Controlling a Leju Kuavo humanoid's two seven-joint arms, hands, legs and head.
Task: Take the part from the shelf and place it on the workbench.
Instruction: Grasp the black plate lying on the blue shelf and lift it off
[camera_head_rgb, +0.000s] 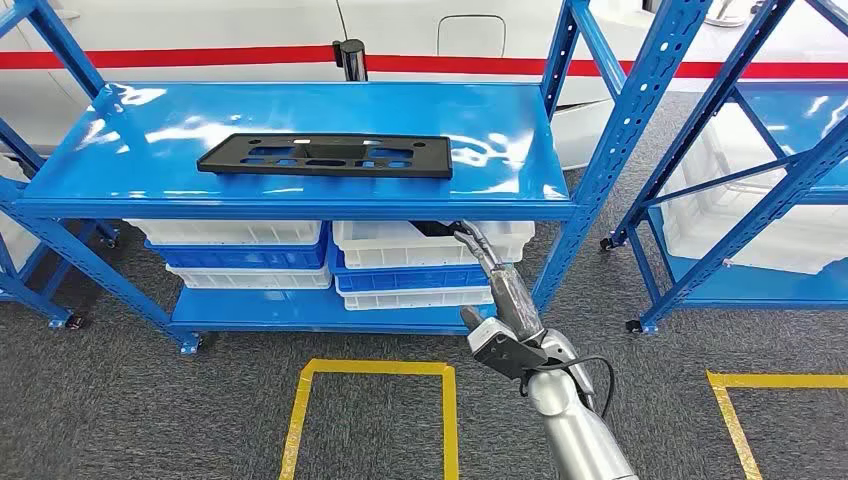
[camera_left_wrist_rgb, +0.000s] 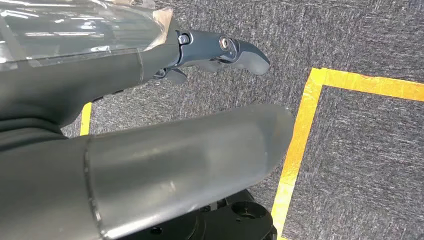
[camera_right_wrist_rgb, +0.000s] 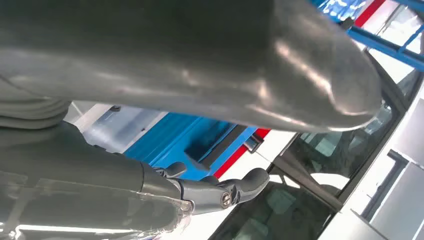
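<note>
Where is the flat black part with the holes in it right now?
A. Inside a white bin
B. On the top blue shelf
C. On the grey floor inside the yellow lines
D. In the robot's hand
B. The black part lies flat on the top blue shelf, above the white bins, and the right hand is lower down and in front, not touching it.

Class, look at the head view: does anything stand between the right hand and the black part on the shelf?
Nothing visible does. The part lies alone on the shelf top; the right hand is below its front edge.
</note>
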